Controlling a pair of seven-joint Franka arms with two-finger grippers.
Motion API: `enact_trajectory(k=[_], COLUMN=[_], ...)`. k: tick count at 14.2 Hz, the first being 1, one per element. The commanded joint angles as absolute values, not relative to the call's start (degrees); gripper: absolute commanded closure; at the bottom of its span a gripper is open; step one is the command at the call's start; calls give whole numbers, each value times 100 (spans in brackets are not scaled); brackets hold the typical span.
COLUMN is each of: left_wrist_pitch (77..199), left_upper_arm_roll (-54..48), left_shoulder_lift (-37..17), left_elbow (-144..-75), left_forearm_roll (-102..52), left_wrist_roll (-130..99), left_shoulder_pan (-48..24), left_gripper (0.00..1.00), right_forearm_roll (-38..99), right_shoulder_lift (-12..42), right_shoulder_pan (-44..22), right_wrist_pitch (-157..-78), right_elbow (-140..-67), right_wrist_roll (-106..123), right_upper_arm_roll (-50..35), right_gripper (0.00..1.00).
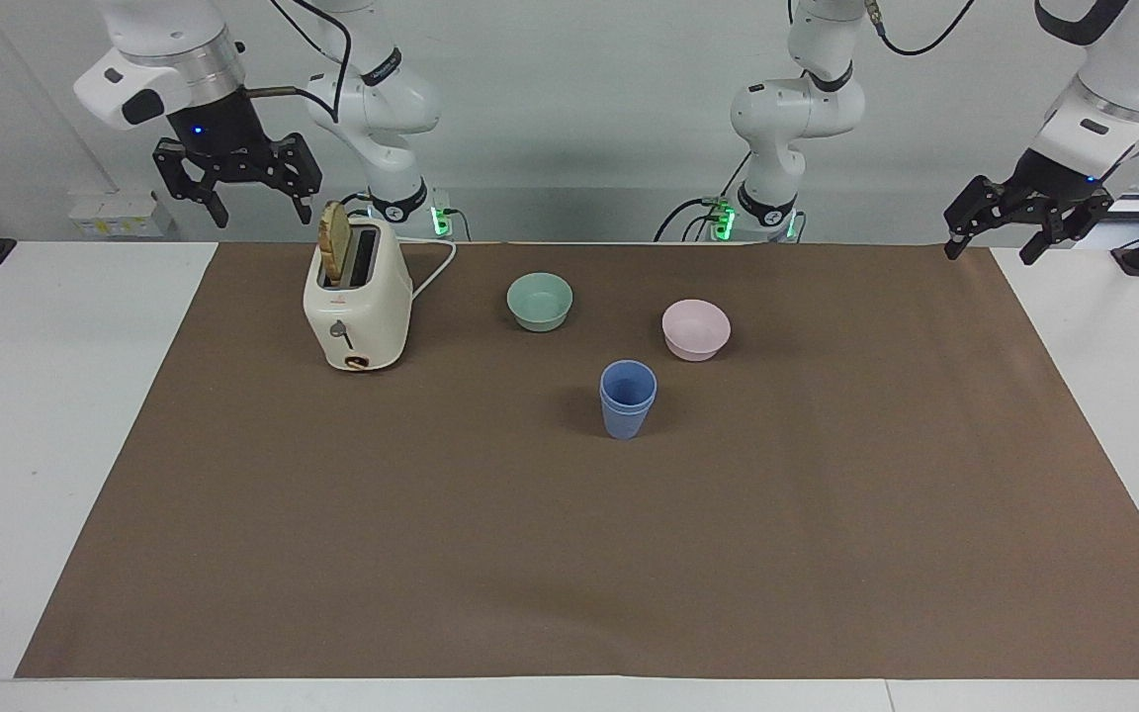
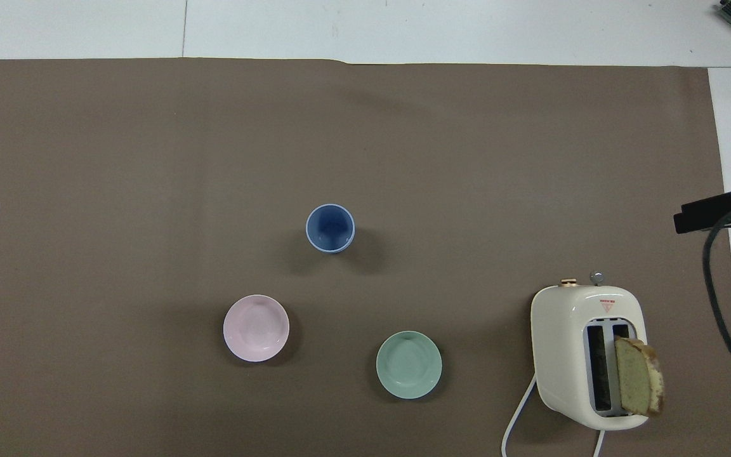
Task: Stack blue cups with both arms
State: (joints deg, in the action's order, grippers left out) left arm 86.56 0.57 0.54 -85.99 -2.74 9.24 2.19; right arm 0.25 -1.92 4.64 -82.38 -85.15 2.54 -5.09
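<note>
From my remote station I see the two blue cups (image 1: 627,398) nested one inside the other, standing upright on the brown mat (image 1: 827,514) near the middle of the desk (image 1: 36,415). The pink bowl (image 1: 695,328) and the green bowl (image 1: 539,301) sit nearer to the robots than the stack, well apart from it, the pink one toward the left arm's end and the green one toward the right arm's end. The right pincer (image 1: 237,203) hangs high in the air with its fingers spread wide and empty, over the mat's edge beside the cream toaster (image 1: 357,307), which carries a slice of bread (image 1: 334,240) upright in one slot. The left pincer (image 1: 1022,235) hangs over the mat's edge at the left arm's end, its fingers also spread wide, holding nothing.
</note>
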Motion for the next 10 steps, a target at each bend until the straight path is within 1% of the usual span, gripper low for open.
enact_trajectory(k=[1, 4, 7, 10], left_wrist_pitch=[8604, 8596, 8596, 8596], left_upper_arm_roll=[53, 62, 62, 62], left_shoulder_lift=[176, 185, 185, 185], left_elbow=[-8736, -8745, -8754, -8763], left_forearm_roll=[-149, -149, -149, -149], left_wrist_roll=[853, 835, 826, 826], left_shoulder_pan=[220, 220, 220, 211], left_gripper=[0, 0, 0, 0], right_forearm_roll=[132, 324, 343, 290], right_shoulder_lift=[-545, -510, -466, -159], right_shoulder_pan=[448, 404, 413, 431], right_wrist_pitch=[-8815, -8824, -8885, -8606], right_elbow=[-9404, -9343, -9334, -8896], right_wrist_roll=[150, -385, -343, -334], right_upper_arm_roll=[-589, -615, -615, -615], right_gripper=[0, 0, 0, 0])
